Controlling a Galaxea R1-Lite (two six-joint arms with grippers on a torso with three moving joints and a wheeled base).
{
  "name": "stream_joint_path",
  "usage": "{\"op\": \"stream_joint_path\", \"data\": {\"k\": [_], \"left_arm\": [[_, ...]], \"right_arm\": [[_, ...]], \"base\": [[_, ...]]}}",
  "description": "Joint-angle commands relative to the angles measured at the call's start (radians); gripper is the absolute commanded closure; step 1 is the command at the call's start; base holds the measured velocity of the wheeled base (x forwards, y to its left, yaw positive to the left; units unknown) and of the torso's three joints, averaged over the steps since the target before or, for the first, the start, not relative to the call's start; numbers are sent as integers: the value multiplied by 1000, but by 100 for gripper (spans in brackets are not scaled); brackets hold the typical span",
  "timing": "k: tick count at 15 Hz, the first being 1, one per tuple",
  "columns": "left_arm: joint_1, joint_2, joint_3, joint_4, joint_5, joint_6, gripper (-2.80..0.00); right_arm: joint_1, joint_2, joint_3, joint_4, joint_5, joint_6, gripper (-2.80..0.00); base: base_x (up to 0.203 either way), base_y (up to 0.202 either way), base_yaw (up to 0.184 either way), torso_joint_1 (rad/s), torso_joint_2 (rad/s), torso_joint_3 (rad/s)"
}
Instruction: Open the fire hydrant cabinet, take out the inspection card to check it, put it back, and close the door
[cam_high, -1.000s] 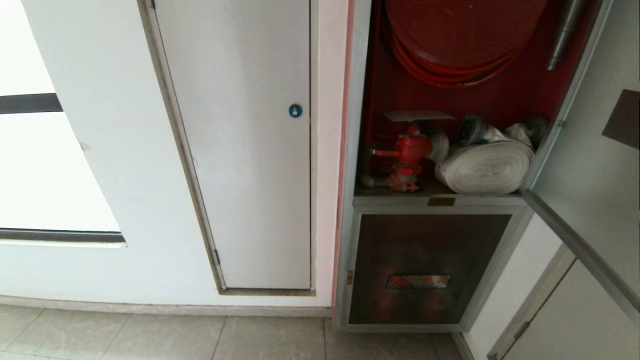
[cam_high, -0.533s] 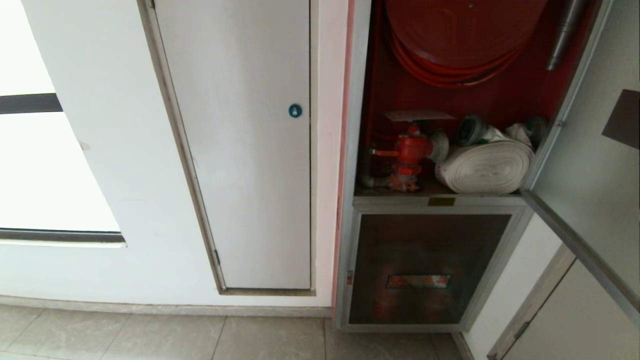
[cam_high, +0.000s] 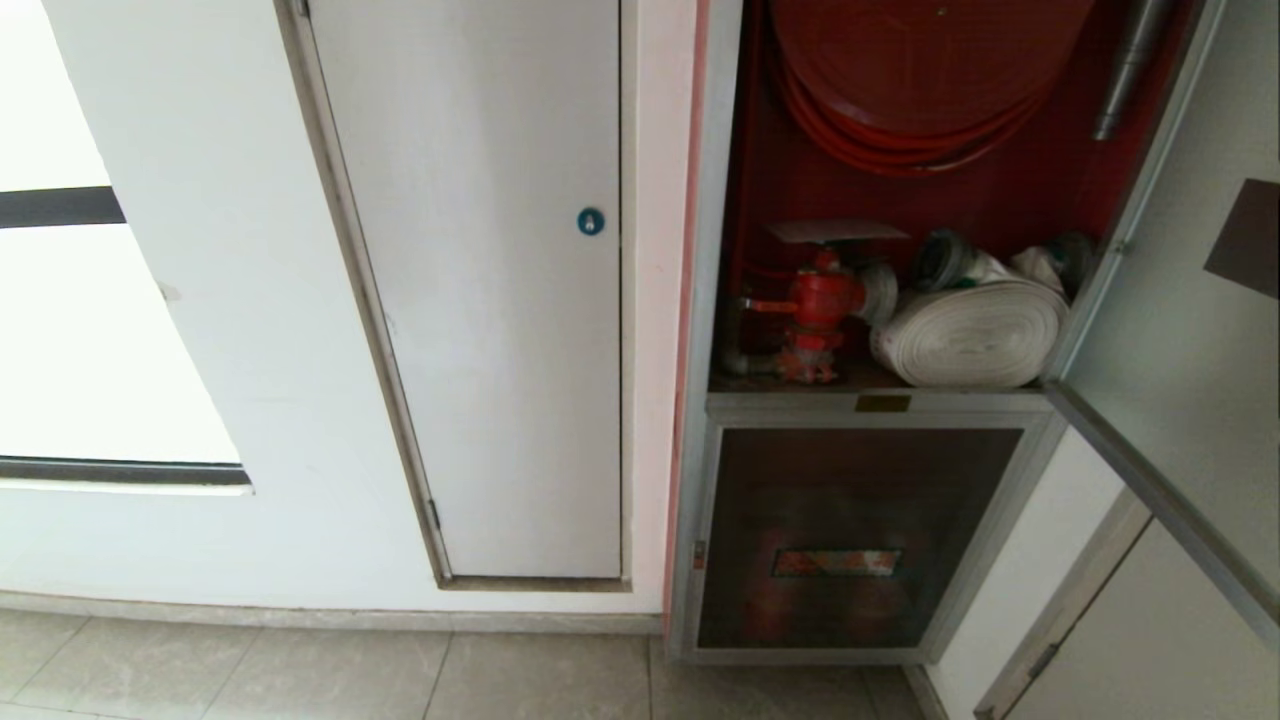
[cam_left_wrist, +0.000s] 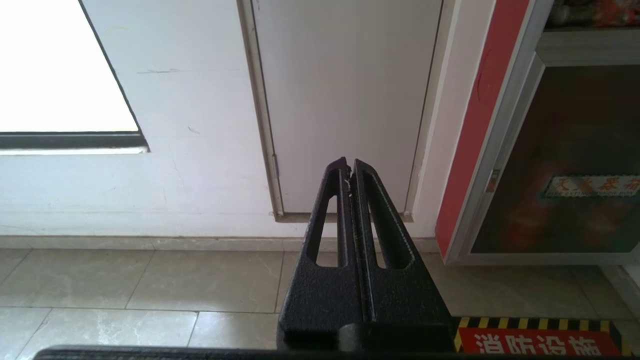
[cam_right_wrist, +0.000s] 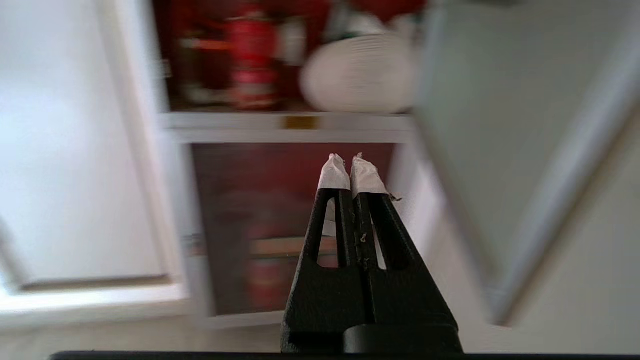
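Left to right in the head view: a window, the white door (cam_high: 480, 300) with its blue lock (cam_high: 590, 221), then the cabinet (cam_high: 870, 400), whose upper door (cam_high: 1180, 330) already stands swung open to the right. Inside sit the red hose (cam_high: 900, 100), the valve (cam_high: 820, 300) and a white rolled hose (cam_high: 970, 335); a pale sheet lying flat on top of the valve may be the card (cam_high: 838, 231), though no print can be read.

Progress: opening appears done; taking out, checking and returning the card, and closing the door, all remain.

Neither arm shows in the head view. The left gripper (cam_left_wrist: 349, 167), fingers pressed together and empty, points at the foot of the white door, well apart from the cabinet. The right gripper (cam_right_wrist: 349, 162), taped tips together and empty, points at the cabinet's lower panel (cam_right_wrist: 280, 225), with the valve shelf above it and the card well beyond its reach.
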Motion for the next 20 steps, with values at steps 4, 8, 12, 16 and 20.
{"op": "stream_joint_path", "data": {"k": [4, 8, 12, 16, 20], "left_arm": [[0, 0, 8, 0, 1, 0, 0], [0, 0, 8, 0, 1, 0, 0], [0, 0, 8, 0, 0, 0, 0], [0, 0, 8, 0, -1, 0, 0], [0, 0, 8, 0, -1, 0, 0]], "right_arm": [[-11, 81, -134, 41, -211, -9, 0], [-23, 139, -228, 52, -364, -15, 0], [-23, 288, -305, 44, -526, -13, 0], [-25, 386, -397, -19, -738, -14, 0], [-194, 441, -441, -99, -793, -15, 0]], "base": [[0, 0, 0, 0, 0, 0], [0, 0, 0, 0, 0, 0], [0, 0, 0, 0, 0, 0], [0, 0, 0, 0, 0, 0], [0, 0, 0, 0, 0, 0]]}}
